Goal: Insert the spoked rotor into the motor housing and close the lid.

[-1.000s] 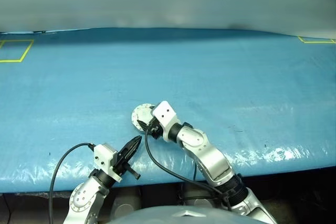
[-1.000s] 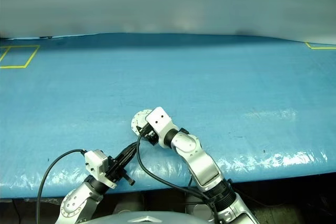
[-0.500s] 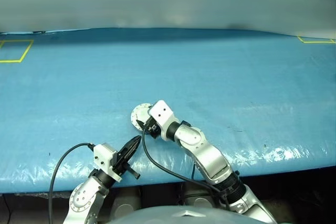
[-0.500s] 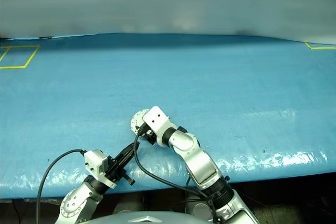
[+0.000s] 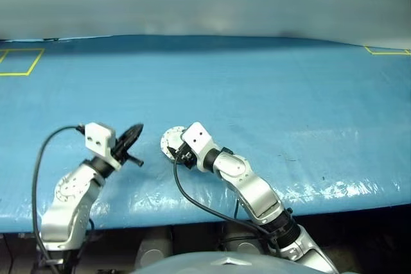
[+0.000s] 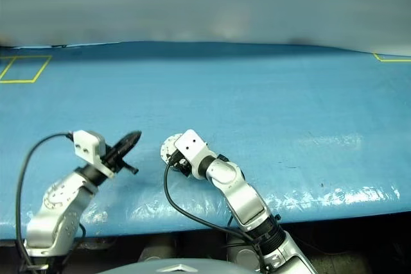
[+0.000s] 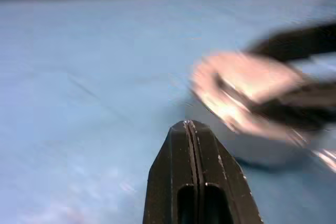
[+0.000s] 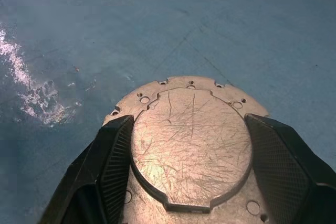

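On the blue sheeted table (image 5: 270, 81), the closed motor housing (image 8: 191, 145), its lid (image 8: 191, 135) uppermost, is clamped near the front edge by the right gripper (image 8: 191, 182), apparently for steadying, while the left gripper (image 5: 131, 134), fingers shut and empty, is held just to its left.

one closed motor housing (image 5: 171, 142), one lid (image 8: 191, 145), two pincers, one blue table (image 5: 289, 88)

Left pincer (image 5: 131, 135) now higher, farther left.
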`<action>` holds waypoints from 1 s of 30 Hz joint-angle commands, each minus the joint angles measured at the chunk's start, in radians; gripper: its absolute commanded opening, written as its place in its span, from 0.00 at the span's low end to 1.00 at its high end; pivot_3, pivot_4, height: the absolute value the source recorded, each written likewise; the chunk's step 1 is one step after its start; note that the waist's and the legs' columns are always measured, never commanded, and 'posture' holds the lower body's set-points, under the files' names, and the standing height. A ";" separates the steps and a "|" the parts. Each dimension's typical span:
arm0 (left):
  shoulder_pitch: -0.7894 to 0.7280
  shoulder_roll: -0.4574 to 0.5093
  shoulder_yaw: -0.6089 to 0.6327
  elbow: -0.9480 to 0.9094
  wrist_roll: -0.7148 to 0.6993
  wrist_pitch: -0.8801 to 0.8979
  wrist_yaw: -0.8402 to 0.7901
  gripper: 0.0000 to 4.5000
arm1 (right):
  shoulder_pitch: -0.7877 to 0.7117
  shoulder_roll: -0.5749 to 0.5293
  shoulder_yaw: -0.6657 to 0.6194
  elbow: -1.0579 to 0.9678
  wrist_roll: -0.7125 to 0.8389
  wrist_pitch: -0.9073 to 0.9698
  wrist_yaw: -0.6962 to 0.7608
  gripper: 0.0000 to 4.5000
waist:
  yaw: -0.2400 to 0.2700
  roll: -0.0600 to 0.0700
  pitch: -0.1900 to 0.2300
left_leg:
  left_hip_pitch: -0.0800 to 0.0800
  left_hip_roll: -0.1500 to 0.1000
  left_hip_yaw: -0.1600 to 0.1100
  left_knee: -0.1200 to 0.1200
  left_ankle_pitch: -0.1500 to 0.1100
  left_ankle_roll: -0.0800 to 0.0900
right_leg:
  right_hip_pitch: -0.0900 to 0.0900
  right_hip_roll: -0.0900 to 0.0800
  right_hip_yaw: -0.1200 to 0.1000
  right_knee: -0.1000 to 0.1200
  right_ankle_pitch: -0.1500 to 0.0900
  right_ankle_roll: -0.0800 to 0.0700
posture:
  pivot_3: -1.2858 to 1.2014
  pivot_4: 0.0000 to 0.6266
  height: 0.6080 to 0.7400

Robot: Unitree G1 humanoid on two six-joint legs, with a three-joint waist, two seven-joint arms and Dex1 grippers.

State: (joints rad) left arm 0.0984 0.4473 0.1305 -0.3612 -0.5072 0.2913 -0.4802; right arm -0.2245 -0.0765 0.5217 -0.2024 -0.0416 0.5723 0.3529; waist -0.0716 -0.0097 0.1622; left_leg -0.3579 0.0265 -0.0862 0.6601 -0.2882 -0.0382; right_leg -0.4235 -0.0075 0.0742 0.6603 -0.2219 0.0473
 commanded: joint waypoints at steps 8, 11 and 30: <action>-0.214 0.141 -0.053 0.055 -0.149 0.453 -0.083 0.00 | 0.006 0.001 -0.001 0.035 -0.011 0.014 -0.004 0.67 | -0.005 -0.003 -0.001 | -0.001 0.001 -0.002 -0.001 -0.001 -0.001 | -0.002 0.001 -0.001 0.000 0.002 0.004 | 0.52 0.24 1.00; -0.267 0.147 -0.073 0.111 -0.142 0.487 -0.116 0.00 | 0.002 0.003 -0.001 0.040 -0.011 0.012 -0.005 0.67 | -0.007 -0.003 0.000 | -0.001 0.000 -0.001 -0.001 -0.001 -0.001 | -0.001 0.001 -0.001 0.000 0.002 0.003 | 0.52 0.24 1.00; -0.359 0.146 -0.174 0.238 -0.012 0.533 -0.193 0.00 | 0.017 0.004 -0.006 0.024 -0.011 0.015 -0.013 0.67 | -0.001 -0.004 -0.001 | -0.001 0.000 -0.002 -0.001 0.000 -0.001 | -0.001 0.001 -0.001 -0.001 0.002 0.004 | 0.52 0.24 1.00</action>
State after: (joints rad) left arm -0.2639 0.5957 -0.0460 -0.1367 -0.5298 0.8179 -0.6787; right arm -0.2225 -0.0685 0.5154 -0.1989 -0.0417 0.5700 0.3476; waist -0.0724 -0.0136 0.1613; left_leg -0.3586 0.0268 -0.0877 0.6587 -0.2885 -0.0396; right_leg -0.4247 -0.0069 0.0732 0.6596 -0.2195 0.0515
